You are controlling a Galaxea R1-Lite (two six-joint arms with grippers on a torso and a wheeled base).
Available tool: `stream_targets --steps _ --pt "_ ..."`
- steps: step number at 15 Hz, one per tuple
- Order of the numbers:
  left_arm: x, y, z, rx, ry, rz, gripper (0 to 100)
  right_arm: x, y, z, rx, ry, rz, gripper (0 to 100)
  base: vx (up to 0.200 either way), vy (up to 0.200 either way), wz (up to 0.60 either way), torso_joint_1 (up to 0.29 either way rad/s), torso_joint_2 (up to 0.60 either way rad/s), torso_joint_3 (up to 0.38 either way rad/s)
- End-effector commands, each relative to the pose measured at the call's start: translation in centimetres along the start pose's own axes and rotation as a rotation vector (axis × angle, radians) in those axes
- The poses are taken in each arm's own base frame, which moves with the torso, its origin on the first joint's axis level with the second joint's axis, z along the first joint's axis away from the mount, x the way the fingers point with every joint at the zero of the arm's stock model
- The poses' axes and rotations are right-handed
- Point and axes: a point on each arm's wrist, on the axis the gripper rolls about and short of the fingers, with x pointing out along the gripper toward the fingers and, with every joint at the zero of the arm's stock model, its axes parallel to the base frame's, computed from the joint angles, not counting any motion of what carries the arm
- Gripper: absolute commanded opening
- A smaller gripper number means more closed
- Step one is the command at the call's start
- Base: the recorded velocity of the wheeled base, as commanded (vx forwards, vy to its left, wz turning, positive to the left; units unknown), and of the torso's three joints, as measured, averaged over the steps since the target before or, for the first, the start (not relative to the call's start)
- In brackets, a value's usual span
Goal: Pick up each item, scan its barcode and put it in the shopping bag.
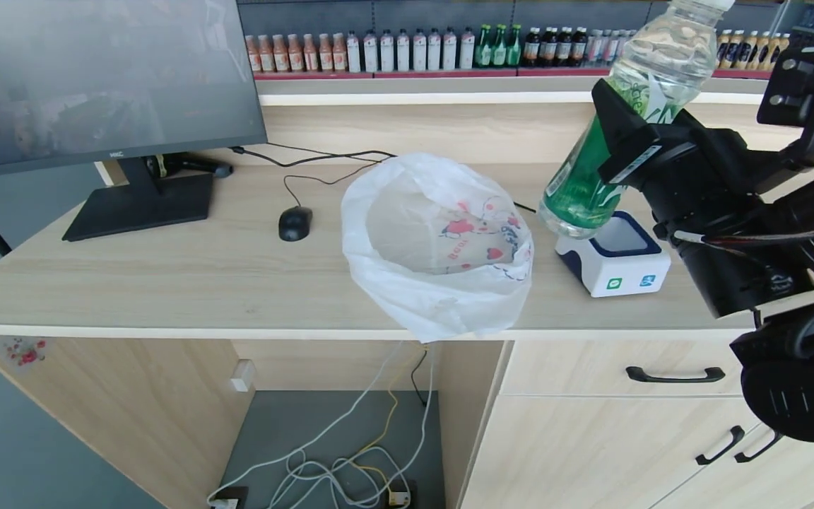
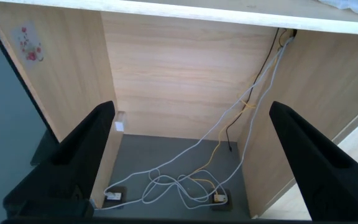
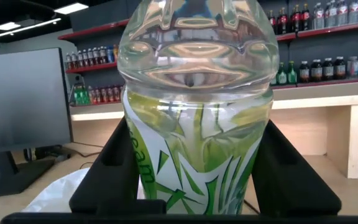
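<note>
One bottle [image 1: 615, 134] is held in the right gripper [image 1: 622, 141], the jaws closed on its labelled middle. It is tilted, cap uppermost, to the right of the shopping bag [image 1: 442, 240] and higher than the bag's rim. Its base is seen just above the scanner [image 1: 612, 258], which is set just beside the bag on that same side.

The scanning step is judged to be in hand. Bagging is not yet done, and no item can be made out inside the bag.

The left gripper [image 2: 197, 162] is spread wide and holds nothing; it is placed lower than the bag, facing the recess under the counter [image 1: 167, 276].

The bag's mouth is open, and its lower part overhangs the counter's front edge, so a heavy drop is judged liable to drag it off. No obstacle is seen between bottle and bag mouth. A mouse [image 1: 295, 223] and a monitor [image 1: 96, 71] are set well apart, to the bag's left.
</note>
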Motion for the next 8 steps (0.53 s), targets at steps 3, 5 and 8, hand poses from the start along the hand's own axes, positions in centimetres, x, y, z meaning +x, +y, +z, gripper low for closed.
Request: stream_targets --steps 3,5,8 --pt "0.0 0.0 0.01 -0.001 -0.002 0.0 100 0.01 -0.33 -0.65 -0.029 0.019 -0.006 0 0.0 0.2 0.0 0.004 0.0 0.004" --pt "0.0 0.0 -0.01 0.003 -0.001 0.0 100 -0.07 -0.28 -0.79 -0.036 0.025 0.002 0 0.0 0.2 0.0 0.0 0.0 0.0" --pt "0.0 0.0 -0.01 0.009 -0.001 0.0 100 -0.04 -0.56 -1.05 -0.048 0.035 -0.009 0 0.0 0.0 0.0 0.0 0.0 0.0"
